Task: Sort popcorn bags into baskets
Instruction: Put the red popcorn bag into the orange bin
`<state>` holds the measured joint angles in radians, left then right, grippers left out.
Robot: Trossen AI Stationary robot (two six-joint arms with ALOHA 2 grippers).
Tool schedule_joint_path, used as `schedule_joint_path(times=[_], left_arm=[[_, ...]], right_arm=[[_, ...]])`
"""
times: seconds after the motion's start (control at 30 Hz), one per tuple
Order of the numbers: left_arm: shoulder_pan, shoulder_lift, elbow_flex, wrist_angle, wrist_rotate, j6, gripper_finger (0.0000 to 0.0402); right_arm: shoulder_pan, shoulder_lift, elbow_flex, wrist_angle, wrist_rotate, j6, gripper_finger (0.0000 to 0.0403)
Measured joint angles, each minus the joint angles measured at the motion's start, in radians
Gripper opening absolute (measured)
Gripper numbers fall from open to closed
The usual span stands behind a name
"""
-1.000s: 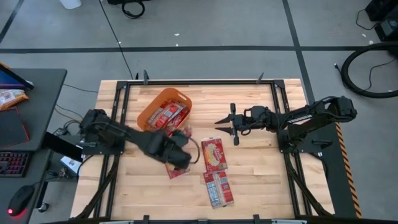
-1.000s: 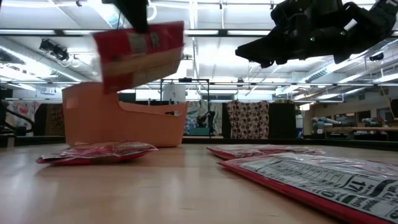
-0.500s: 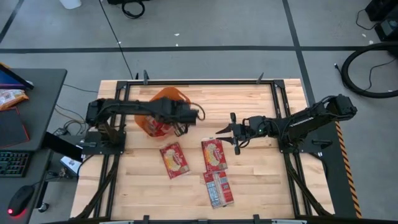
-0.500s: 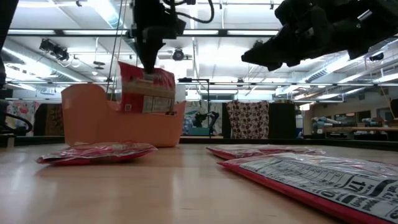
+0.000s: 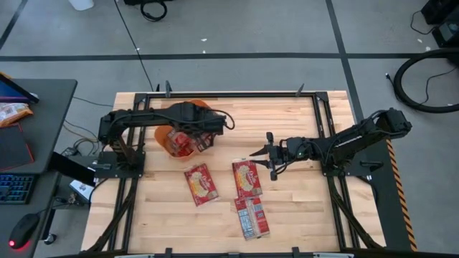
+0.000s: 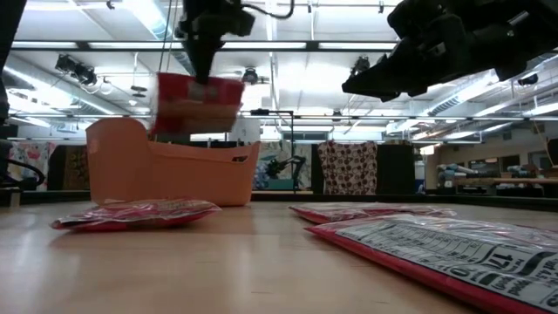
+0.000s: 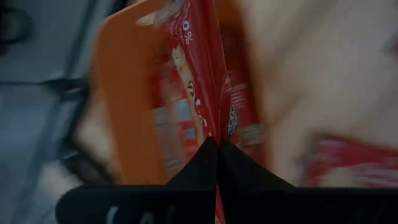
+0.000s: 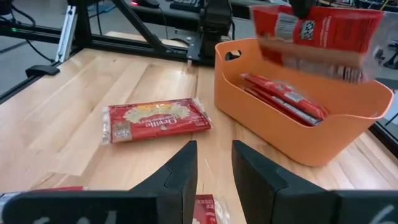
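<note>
My left gripper [image 6: 206,71] is over the orange basket [image 6: 174,174] and is shut on a red popcorn bag [image 6: 193,106], which also shows above the basket [image 8: 298,118] in the right wrist view. Several red bags [image 8: 283,96] lie inside the basket. Three more bags lie flat on the table [image 5: 201,184] [image 5: 246,177] [image 5: 251,217]. My right gripper [image 5: 259,154] hovers open just past the far end of the middle bag; its fingers [image 8: 183,168] are apart and touch nothing. My left gripper pinches the bag between its two fingers at the upper edge [image 6: 202,82], coming from above and pointing down. In the left wrist view the bag [image 7: 202,81] runs edge-on out from between the shut fingertips [image 7: 214,148]. It hangs below the fingers, lifted clear over the basket.
The basket sits at the table's far left part [image 5: 166,140]. One loose bag [image 8: 155,120] lies between the basket and the table's near edge. Bare wood [image 5: 301,208] stretches to the right and near side. Black frame rails edge the table [image 5: 326,129].
My left gripper has carried the bag from above the table's middle, near the loose bags, toward the far edge to over the basket, and the bag has swung as it went. My right gripper has shifted slightly toward the near edge, closer to the middle bag.
</note>
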<state>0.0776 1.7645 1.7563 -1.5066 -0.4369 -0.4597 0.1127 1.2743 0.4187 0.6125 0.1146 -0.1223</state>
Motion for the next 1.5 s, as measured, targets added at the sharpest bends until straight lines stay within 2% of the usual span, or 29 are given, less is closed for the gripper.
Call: schedule_joint_path(times=[0.1, 0.27, 0.4, 0.47, 0.57, 0.73, 0.9, 1.0, 1.1, 1.23, 1.5], left_arm=[[0.005, 0.000, -0.044, -0.033, -0.074, -0.004, 0.0004], [0.028, 0.000, -0.158, 0.012, -0.090, 0.056, 0.0003], [0.062, 0.001, -0.235, 0.026, -0.175, 0.117, 0.0003], [0.081, 0.001, -0.260, 0.036, -0.179, 0.138, 0.0007], [0.097, 0.001, -0.275, 0.041, -0.171, 0.134, 0.0026], [0.077, 0.001, -0.261, -0.009, -0.114, 0.110, 0.0085], [-0.007, 0.001, -0.196, -0.038, -0.082, 0.044, 0.0130], [-0.101, 0.000, -0.167, 0.077, -0.034, 0.078, 0.0143], [-0.198, 0.001, -0.166, 0.231, -0.003, 0.133, 0.0145], [-0.302, 0.006, -0.166, 0.348, 0.000, 0.187, 0.0146], [-0.467, 0.007, -0.180, 0.348, -0.020, 0.314, 0.0152]], right_arm=[[0.000, 0.000, 0.000, 0.001, 0.000, 0.000, 0.0105], [-0.001, 0.000, 0.000, 0.001, 0.000, -0.007, 0.0105], [-0.004, 0.000, 0.000, 0.001, 0.000, -0.010, 0.0105], [-0.007, 0.000, 0.000, 0.001, 0.000, -0.014, 0.0105], [-0.011, 0.000, 0.000, 0.001, 0.000, -0.017, 0.0105], [-0.012, 0.000, 0.000, 0.001, 0.000, -0.019, 0.0105], [-0.012, 0.000, 0.000, 0.002, 0.000, -0.019, 0.0105], [-0.012, 0.000, 0.000, 0.002, 0.002, -0.023, 0.0105], [-0.012, 0.000, 0.000, 0.002, 0.005, -0.033, 0.0105], [-0.012, 0.000, 0.000, 0.002, 0.005, -0.035, 0.0105], [-0.012, 0.000, 0.000, 0.006, 0.007, -0.038, 0.0105]])
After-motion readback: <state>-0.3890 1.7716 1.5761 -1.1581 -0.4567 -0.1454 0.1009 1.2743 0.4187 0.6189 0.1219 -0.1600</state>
